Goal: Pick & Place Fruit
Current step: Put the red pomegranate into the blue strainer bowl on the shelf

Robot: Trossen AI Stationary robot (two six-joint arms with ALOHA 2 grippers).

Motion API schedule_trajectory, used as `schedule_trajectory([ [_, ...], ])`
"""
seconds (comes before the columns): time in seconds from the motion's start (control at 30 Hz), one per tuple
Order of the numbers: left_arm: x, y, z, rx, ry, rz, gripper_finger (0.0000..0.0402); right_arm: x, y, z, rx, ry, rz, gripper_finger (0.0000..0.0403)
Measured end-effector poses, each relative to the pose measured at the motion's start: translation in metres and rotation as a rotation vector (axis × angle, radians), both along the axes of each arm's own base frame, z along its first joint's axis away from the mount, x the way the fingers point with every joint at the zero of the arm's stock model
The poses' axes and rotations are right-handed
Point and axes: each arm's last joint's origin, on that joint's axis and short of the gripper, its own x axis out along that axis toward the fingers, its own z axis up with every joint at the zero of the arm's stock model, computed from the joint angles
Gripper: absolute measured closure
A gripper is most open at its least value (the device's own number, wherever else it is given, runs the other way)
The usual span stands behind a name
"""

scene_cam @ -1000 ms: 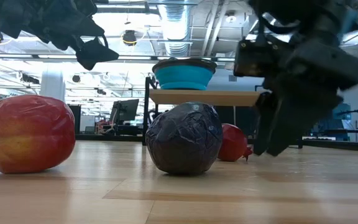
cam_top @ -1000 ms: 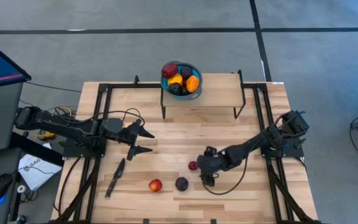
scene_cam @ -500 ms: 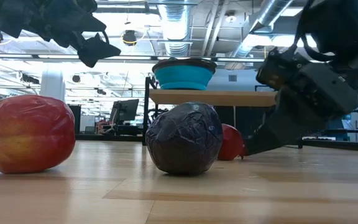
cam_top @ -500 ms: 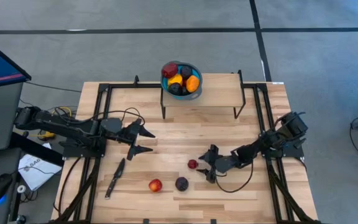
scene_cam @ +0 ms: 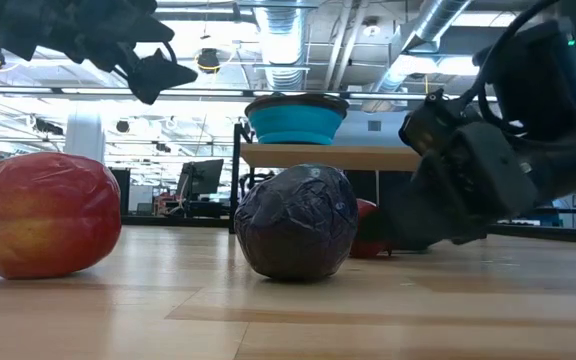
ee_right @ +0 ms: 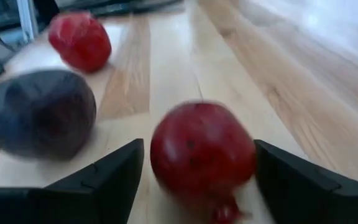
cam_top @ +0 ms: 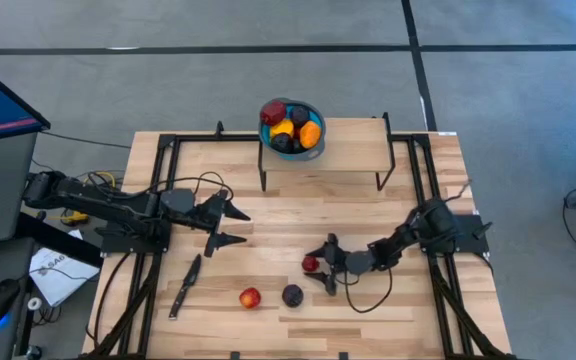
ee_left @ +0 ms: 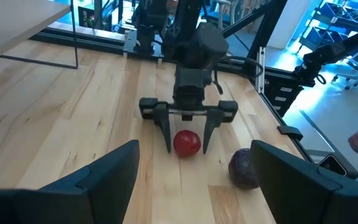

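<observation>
Three fruit lie on the table: a red one [cam_top: 310,264], a dark purple one [cam_top: 292,295] and a red-and-yellow one [cam_top: 250,297]. Several more fill the blue bowl [cam_top: 291,125]. My right gripper [cam_top: 317,266] is open, low and level. Its fingers stand on either side of the red fruit [ee_right: 202,152] without touching it, as the left wrist view shows [ee_left: 187,142]. The purple fruit [ee_right: 37,112] sits just beside it. My left gripper [cam_top: 230,226] waits open above the table's left half.
The bowl stands on a raised wooden shelf [cam_top: 348,150] at the table's far edge. A dark knife [cam_top: 185,285] lies near the left front. In the low view the purple fruit [scene_cam: 296,222] half hides the red one [scene_cam: 368,228]. Black frame rails run along both sides.
My right gripper has come down and tipped from pointing downward to lying level. It has then slid toward the table's left, up to the red fruit, so that its fingers now straddle it. The fruit have stayed where they were.
</observation>
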Motion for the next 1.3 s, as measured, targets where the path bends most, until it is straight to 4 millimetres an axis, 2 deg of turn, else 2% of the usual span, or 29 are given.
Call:
schedule_trajectory([
  [0.17,0.000,0.000,0.001,-0.001,-0.013,0.000,0.0103,-0.001,0.000,-0.008,-0.005,-0.027,-0.001,0.0150],
  [0.3,0.000,0.000,0.002,-0.002,-0.016,0.000,0.0103,-0.005,-0.001,-0.006,0.010,-0.019,0.007,0.0191],
  [0.43,0.000,0.000,0.002,-0.002,-0.017,0.000,0.0103,-0.015,-0.006,0.002,0.035,-0.012,-0.008,0.0221],
  [0.53,0.000,0.000,0.002,-0.002,-0.019,0.000,0.0103,-0.019,-0.007,0.015,0.055,-0.018,-0.014,0.0224],
  [0.63,0.001,0.000,0.002,-0.002,-0.024,0.000,0.0103,-0.013,-0.008,0.042,0.057,-0.043,-0.032,0.0220],
  [0.73,0.001,0.000,0.003,-0.002,-0.031,0.000,0.0103,-0.003,-0.013,0.072,-0.017,0.036,-0.060,0.0221],
  [0.87,0.001,0.000,0.003,0.011,-0.039,-0.003,0.0103,0.017,-0.028,0.139,-0.167,0.150,-0.090,0.0222],
  [1.03,0.001,0.000,0.004,0.025,-0.047,-0.007,0.0103,0.042,-0.066,0.233,-0.370,0.273,-0.137,0.0216],
  [1.1,0.001,0.000,0.004,0.025,-0.050,-0.007,0.0103,0.052,-0.084,0.264,-0.462,0.331,-0.141,0.0216],
  [1.2,0.001,0.000,0.004,0.025,-0.051,-0.007,0.0103,0.075,-0.114,0.297,-0.583,0.438,-0.139,0.0216],
  [1.3,0.001,0.000,0.005,0.025,-0.054,-0.007,0.0103,0.096,-0.147,0.311,-0.682,0.571,-0.122,0.0213],
])
